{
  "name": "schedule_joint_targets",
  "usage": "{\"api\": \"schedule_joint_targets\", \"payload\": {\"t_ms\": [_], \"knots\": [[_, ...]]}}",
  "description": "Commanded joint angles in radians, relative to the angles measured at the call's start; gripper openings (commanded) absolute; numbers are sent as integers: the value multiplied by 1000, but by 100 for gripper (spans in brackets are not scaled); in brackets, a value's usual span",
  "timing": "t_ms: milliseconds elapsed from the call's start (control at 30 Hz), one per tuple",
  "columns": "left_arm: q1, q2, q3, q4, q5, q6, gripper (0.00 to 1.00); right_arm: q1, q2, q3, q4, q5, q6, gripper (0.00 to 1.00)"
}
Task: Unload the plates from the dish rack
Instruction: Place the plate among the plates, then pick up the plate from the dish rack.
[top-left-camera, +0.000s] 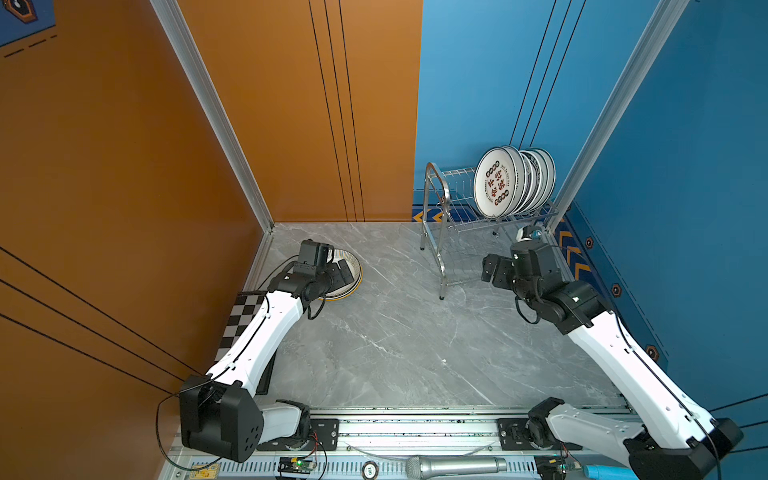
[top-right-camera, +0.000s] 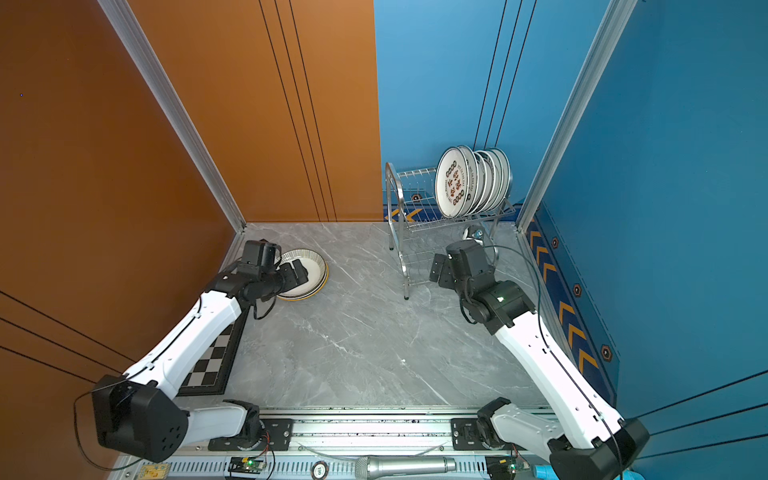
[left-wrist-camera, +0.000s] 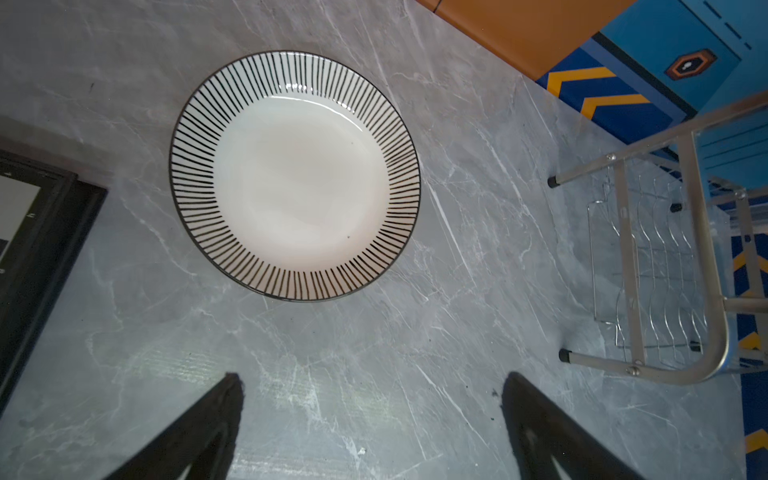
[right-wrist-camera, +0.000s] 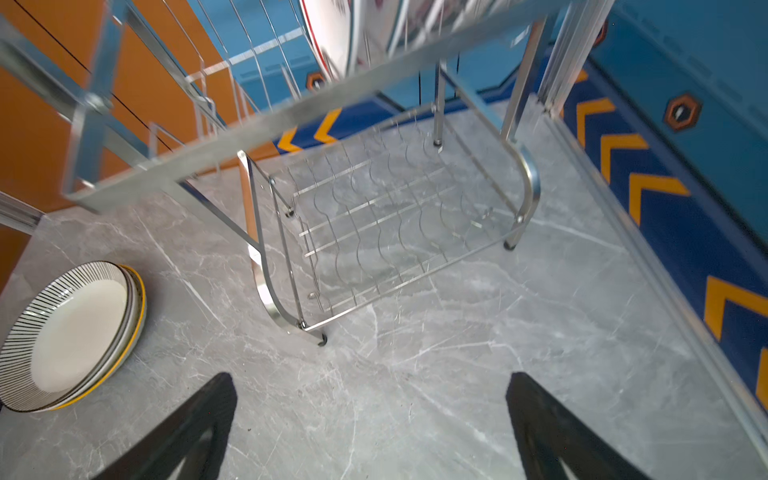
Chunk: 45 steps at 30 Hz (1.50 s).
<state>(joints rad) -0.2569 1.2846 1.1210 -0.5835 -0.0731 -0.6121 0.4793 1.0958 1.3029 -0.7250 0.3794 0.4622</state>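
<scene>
My left gripper (left-wrist-camera: 370, 382) hangs wide open and empty above the stacked plates (left-wrist-camera: 295, 174) lying at ten o'clock on the surface (top-left-camera: 395, 332). My right gripper (right-wrist-camera: 370, 380), equally wide and empty, faces the dish rack (top-left-camera: 436, 195) at one o'clock, whose top tier carries the upright plates (top-left-camera: 496, 183).
</scene>
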Motion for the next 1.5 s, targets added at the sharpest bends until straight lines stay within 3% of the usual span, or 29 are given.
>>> {"api": "schedule_joint_targets", "payload": {"t_ms": [0,133,400,633,933,1467], "knots": [[-67,-68,34,-22,-96,50,98,-15,-38,89,2,56,-146,100],[-95,-146,4,7,-103,86,98,-47,20,257,8,-28,-216,100],[-96,-236,-34,-38,-161,87,98,-112,264,635,-78,-105,-200,100],[-97,-234,-28,-55,-72,83,98,-142,480,870,-160,-199,-173,100],[-97,-225,-47,-64,-45,94,98,-170,590,943,-165,-180,-193,100],[-96,-185,-41,-65,-25,90,98,-211,657,954,-163,-214,-197,100]]}}
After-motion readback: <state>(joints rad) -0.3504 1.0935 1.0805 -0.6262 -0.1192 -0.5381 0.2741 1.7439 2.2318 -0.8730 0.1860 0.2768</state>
